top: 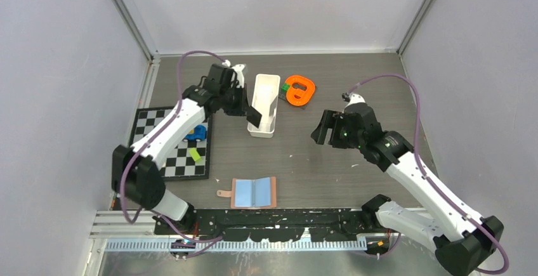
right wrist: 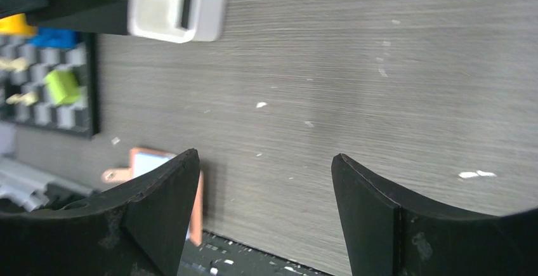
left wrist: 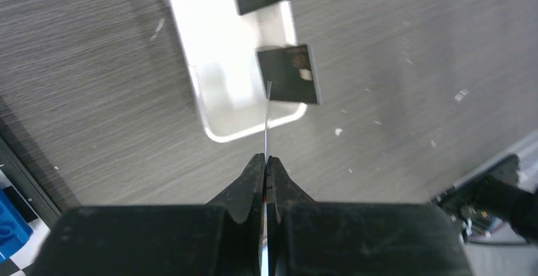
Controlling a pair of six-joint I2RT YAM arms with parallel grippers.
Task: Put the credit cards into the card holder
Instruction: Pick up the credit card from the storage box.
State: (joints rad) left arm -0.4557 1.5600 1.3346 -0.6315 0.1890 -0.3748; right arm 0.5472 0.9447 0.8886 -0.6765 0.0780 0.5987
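My left gripper (top: pixel 246 106) is shut on a thin dark credit card (top: pixel 255 117), held over the near end of the long white tray (top: pixel 261 84). In the left wrist view the held credit card (left wrist: pixel 267 120) shows edge-on, running up from the closed fingertips of the left gripper (left wrist: pixel 266 158). Two more dark cards (left wrist: pixel 288 73) stand in the tray (left wrist: pixel 216 54). The card holder (top: pixel 254 192) lies open near the table's front edge, pale blue inside with a tan rim. My right gripper (top: pixel 323 130) hovers open and empty over the bare table (right wrist: pixel 263 162); the card holder (right wrist: pixel 149 160) peeks past its left finger.
A chessboard (top: pixel 171 143) lies at the left with a blue toy car and a yellow-green block (top: pixel 195 155) on it. An orange ring-shaped object (top: pixel 300 90) with a green piece (top: pixel 286 87) sits right of the tray. Black rails run along the front edge (top: pixel 279 216).
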